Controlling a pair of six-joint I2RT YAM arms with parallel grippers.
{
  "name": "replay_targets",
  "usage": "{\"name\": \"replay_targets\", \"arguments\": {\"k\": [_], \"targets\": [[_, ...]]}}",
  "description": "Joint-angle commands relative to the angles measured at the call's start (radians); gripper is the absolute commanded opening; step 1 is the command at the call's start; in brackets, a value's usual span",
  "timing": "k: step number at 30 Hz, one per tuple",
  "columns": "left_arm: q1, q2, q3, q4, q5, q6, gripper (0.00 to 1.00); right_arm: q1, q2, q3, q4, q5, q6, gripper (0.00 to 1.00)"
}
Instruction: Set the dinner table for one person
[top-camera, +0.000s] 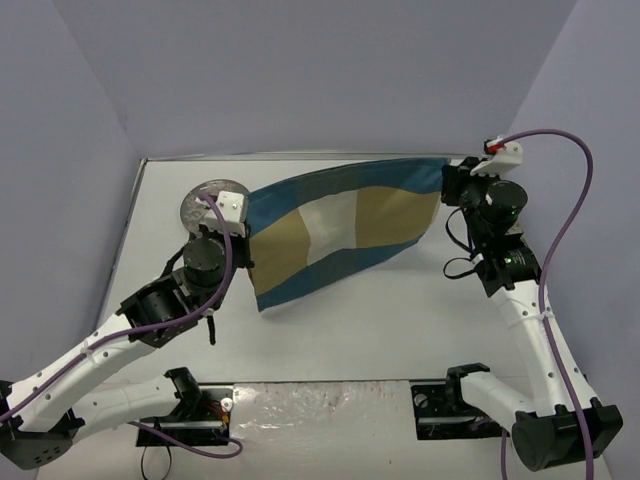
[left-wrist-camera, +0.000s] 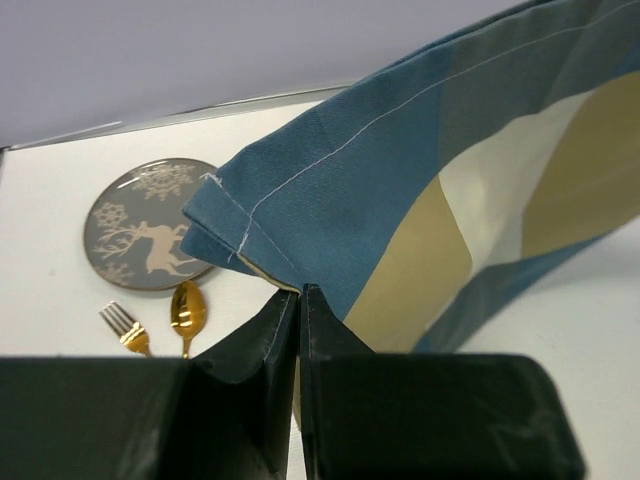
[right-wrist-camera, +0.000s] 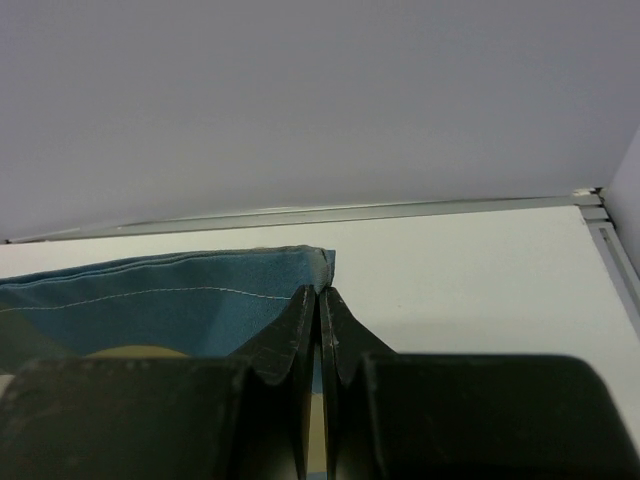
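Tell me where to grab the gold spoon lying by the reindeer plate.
Take the gold spoon by its thin handle, from straight above, pinching across its width. It lies flat on the dinner table, bowl toward the plate, and the fork lies close beside it, so a side approach looks crowded.
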Motion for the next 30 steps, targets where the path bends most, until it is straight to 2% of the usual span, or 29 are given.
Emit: {"name": "replay_targets", "arguments": {"k": [1, 9, 13, 17, 21, 27, 30], "targets": [[-0.018, 0.005, 0.063, 0.015, 0.111, -0.050, 0.00, -0.006, -0.074, 0.067, -0.018, 0.150, -0.025, 0.00], [-0.084, 0.010, 0.101, -0.030, 0.233, -0.141, 0.00, -0.006, -0.124, 0.204, -0.188, 0.368, -0.049, 0.00], [-0.101, 0.033, 0.082, -0.025, 0.256, -0.231, 0.00, -0.006, -0.044, 0.309, -0.317, 0.489, -0.062, 0.00], [-0.101, 0.087, 0.044, -0.015, 0.201, -0.333, 0.00, -0.011, 0.083, 0.322, -0.333, 0.545, -0.045, 0.00], [-0.082, 0.201, 0.019, -0.018, 0.151, -0.438, 0.00, -0.034, 0.205, 0.308, -0.332, 0.532, -0.007, 0.00], [0.022, 0.374, -0.040, 0.055, 0.238, -0.541, 0.00, -0.111, 0.443, 0.277, -0.298, 0.455, 0.019, 0.00], [0.116, 0.470, -0.072, 0.104, 0.275, -0.579, 0.00, -0.148, 0.554, 0.263, -0.238, 0.394, 0.021, 0.00]]}}
